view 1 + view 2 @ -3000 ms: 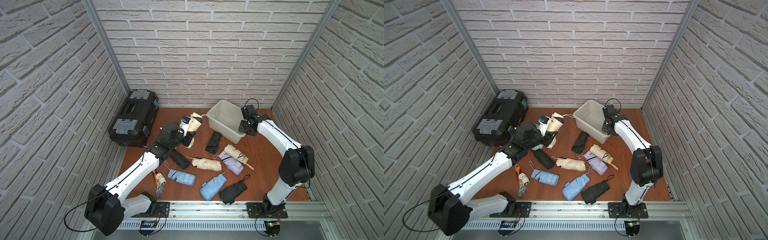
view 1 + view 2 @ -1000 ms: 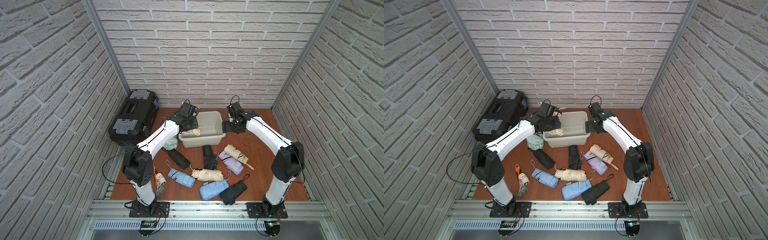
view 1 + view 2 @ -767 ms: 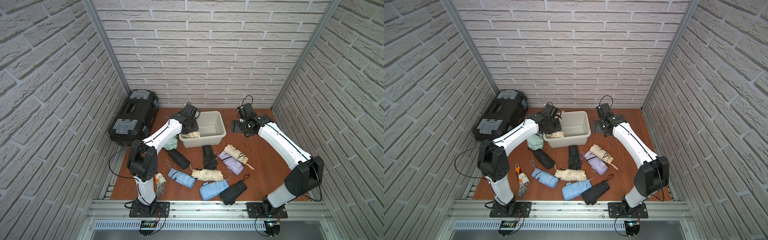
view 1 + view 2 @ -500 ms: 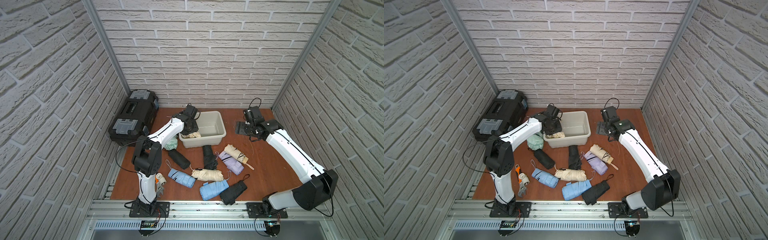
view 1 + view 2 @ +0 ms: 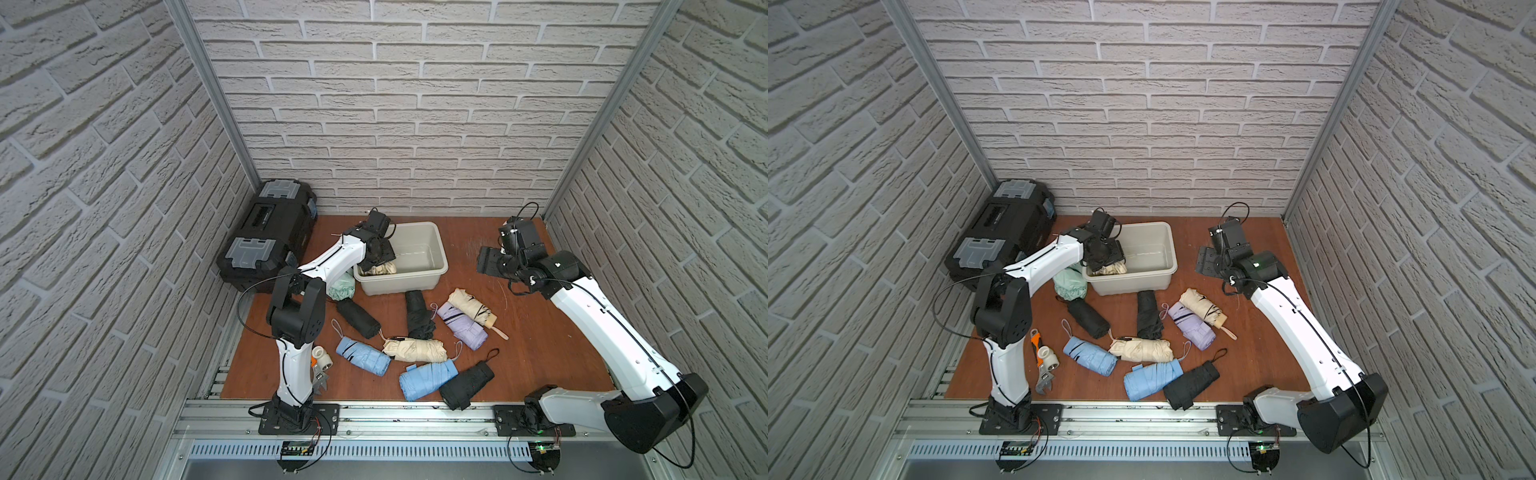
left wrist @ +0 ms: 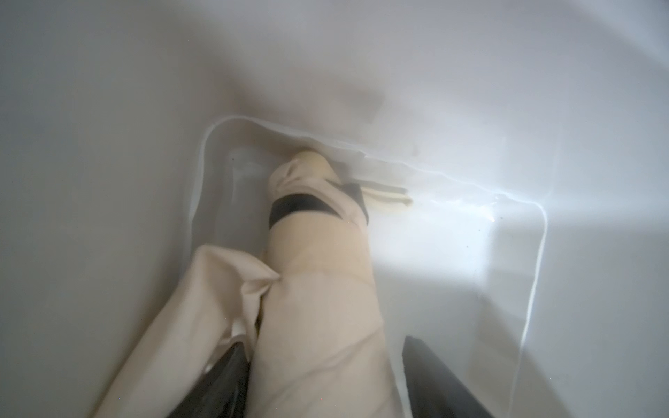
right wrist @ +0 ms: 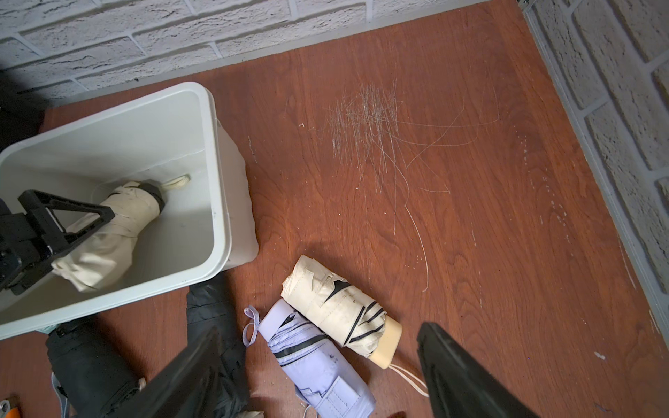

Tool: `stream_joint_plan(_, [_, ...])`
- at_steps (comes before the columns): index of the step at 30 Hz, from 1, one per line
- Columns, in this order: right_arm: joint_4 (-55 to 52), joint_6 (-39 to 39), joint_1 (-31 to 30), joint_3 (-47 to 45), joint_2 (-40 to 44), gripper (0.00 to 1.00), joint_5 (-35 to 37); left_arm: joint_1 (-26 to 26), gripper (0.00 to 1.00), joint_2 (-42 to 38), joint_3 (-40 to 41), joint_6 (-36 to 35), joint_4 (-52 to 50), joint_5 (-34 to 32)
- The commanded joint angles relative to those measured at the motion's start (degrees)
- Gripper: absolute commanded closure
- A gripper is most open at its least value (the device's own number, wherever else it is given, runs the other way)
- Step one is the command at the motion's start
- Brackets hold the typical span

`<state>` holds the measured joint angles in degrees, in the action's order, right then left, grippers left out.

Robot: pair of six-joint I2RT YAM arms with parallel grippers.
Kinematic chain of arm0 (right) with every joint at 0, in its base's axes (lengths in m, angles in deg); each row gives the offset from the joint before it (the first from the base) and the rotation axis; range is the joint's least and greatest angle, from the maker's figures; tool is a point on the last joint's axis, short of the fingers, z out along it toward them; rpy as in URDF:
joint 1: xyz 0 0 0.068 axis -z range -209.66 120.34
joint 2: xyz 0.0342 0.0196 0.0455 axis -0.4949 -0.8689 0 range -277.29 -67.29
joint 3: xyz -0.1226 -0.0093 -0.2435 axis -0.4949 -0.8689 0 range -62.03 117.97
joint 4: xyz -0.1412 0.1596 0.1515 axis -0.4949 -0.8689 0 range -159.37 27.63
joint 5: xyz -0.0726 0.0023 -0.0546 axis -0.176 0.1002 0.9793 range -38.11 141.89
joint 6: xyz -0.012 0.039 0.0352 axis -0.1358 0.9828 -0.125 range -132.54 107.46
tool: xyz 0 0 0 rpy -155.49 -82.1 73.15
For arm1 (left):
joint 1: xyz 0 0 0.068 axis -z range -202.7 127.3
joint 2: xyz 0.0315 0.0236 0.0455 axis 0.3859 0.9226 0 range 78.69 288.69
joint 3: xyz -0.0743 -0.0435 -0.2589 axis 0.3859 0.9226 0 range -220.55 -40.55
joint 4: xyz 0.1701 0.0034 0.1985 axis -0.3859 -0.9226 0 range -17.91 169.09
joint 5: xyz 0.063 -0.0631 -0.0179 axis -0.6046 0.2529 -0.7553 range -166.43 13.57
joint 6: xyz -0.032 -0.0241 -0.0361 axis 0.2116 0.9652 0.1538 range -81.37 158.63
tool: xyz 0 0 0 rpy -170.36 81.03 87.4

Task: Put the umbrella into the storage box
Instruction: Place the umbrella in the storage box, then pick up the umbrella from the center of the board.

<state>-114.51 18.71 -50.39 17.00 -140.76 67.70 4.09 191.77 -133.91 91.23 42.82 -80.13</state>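
No words, brands or numbers can be read in any view. A small white mark on the right arm (image 5: 559, 266) and a faint mark on the lilac umbrella (image 7: 315, 358) are too small to make out.

- The off-white rectangular plastic storage box (image 5: 403, 283) stands on the brown wooden desk (image 5: 532, 332), near the back wall.
- The cream folded fabric umbrella (image 7: 108, 231) lies inside the box, at its left end.
- The left end effector (image 5: 377, 261) reaches into the box, with one finger on each side of that umbrella.
- The black plastic toolbox (image 5: 266, 232) sits in the back left corner, left of the box.
- The mint-green folded umbrella (image 5: 341, 286) lies just beside the box's front left corner.
- Before the box lies a black folded umbrella (image 5: 417, 313). To its right, a lilac folded umbrella (image 5: 463, 332) and a cream black-trimmed umbrella (image 5: 473, 306) lie side by side, touching.
- The right end effector (image 5: 487, 261) hangs right of the box, apart from it.
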Motion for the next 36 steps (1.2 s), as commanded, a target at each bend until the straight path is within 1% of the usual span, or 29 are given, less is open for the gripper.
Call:
stream_joint_plan(1, [-1.26, -0.79, -1.34, 0.09, 0.68, 0.12, 0.00, 0.60, 0.16, -2.48, 1.16, -0.61, 2.90, -2.27])
stream_joint_plan(3, [-2.28, -1.51, -2.32, 1.05, -0.11, 0.12, -0.64, 0.82, 0.12, -4.28, 2.45, -0.64, 3.80, -2.84])
stream_joint_plan(6, [-3.72, -2.52, -4.38, 2.74, -1.72, 0.12, -1.70, 1.16, 0.12, -7.65, 4.37, -0.51, 5.08, -3.56])
stream_joint_plan(8, [-4.49, -2.82, -6.32, 3.24, -2.66, 0.12, -3.10, 1.30, 0.14, -11.12, 6.54, -0.30, 6.79, -4.17])
stream_joint_plan(11, [-4.90, -3.95, -11.05, 2.60, -3.92, 0.12, -5.36, 1.32, 0.16, -17.54, 11.24, -1.28, 11.44, -5.32])
stream_joint_plan(13, [-4.90, -6.11, -15.25, 1.76, -4.59, 0.12, -5.93, 1.09, 0.16, -22.24, 15.03, -3.67, 15.71, -5.79])
stream_joint_plan(15, [-3.95, -9.82, -19.79, 0.71, -4.84, 0.13, -6.36, 0.51, 0.16, -26.18, 18.43, -5.93, 19.28, -6.53])
stream_joint_plan(18, [-1.15, -18.29, -26.40, -1.61, -5.01, 0.13, -7.70, -1.55, 0.16, -30.83, 23.32, -8.56, 23.64, -6.75])
stream_joint_plan(23, [3.77, -34.18, -33.62, -7.08, -6.35, 0.15, -14.36, -7.97, 0.17, -36.35, 29.16, -5.88, 25.97, -4.66])
stream_joint_plan(26, [5.87, -42.83, -36.13, -9.31, -8.64, 0.16, -18.01, -11.14, 0.17, -39.45, 32.37, -4.54, 26.94, -3.67])
stream_joint_plan(28, [6.25, -46.39, -36.82, -9.18, -11.38, 0.16, -18.57, -12.75, 0.17, -41.21, 34.39, -3.68, 27.71, -3.07])
stream_joint_plan(32, [4.84, -51.51, -37.10, -6.77, -17.83, 0.16, -19.50, -14.74, 0.17, -44.93, 37.95, -3.46, 29.41, -2.30])
stream_joint_plan(36, [5.01, -54.71, -37.36, -5.14, -22.89, 0.16, -19.18, -15.62, 0.16, -47.71, 40.70, -3.51, 31.41, -2.03])
